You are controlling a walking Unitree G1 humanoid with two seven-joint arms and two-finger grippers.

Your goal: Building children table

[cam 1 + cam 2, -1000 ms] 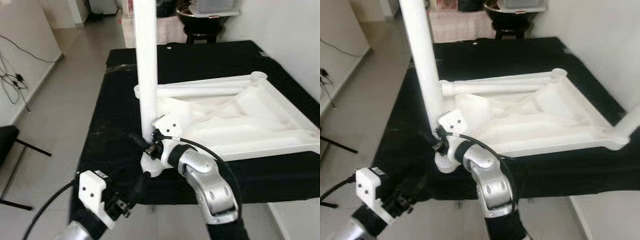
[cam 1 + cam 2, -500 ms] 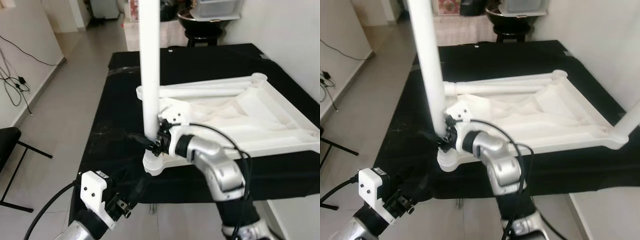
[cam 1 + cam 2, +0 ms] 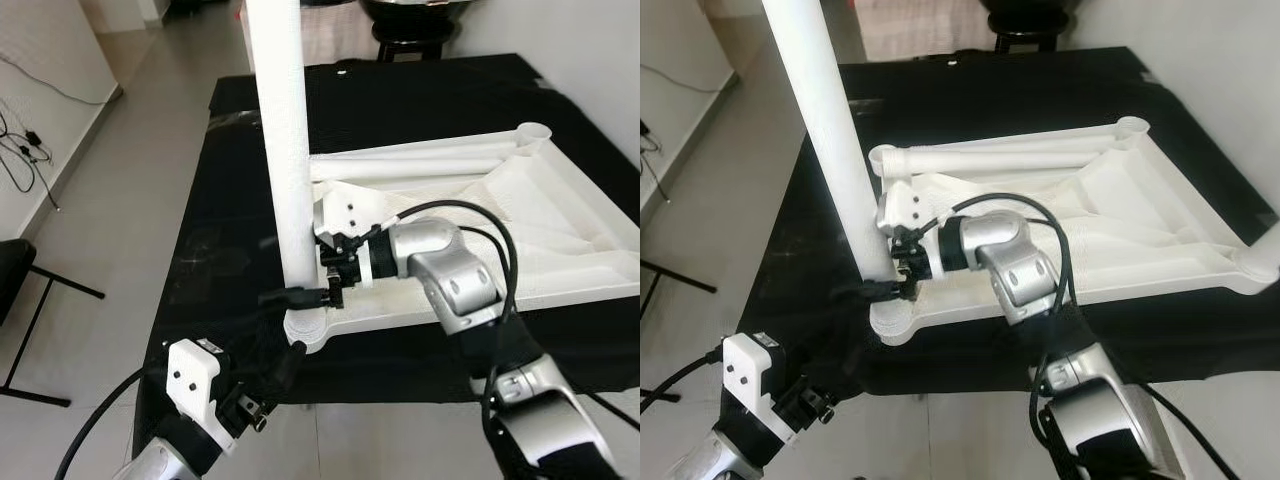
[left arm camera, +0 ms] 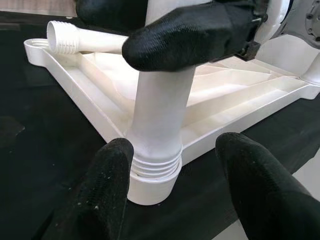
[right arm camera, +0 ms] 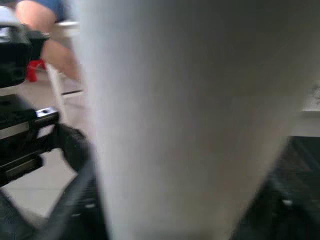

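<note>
Left eye view shows the right arm bent across in front of the body, its elbow out to the right and its wrist turned leftward. The right tool point(image 3: 322, 296) is closed around the lower end of the upright leg point(image 3: 283, 150), 1 black finger wrapping its front just above the base. The left tool point(image 4: 175, 165) sits low at the near edge of the counter point(image 3: 230, 200), aimed at the same corner, its 2 fingers spread wide on either side of the leg's foot without touching it.

The leg is a smooth white plastic tube, standing nearly vertical, its ribbed threaded end seated in a round socket at the near left corner of the tabletop point(image 3: 560, 215). The tabletop is white, lies upside down on the black-covered counter, and shows ribs across its underside. A 2nd leg point(image 3: 420, 158) lies flat along its far edge, threaded end bare. In the right wrist view the leg is a blurred pale column.
</note>
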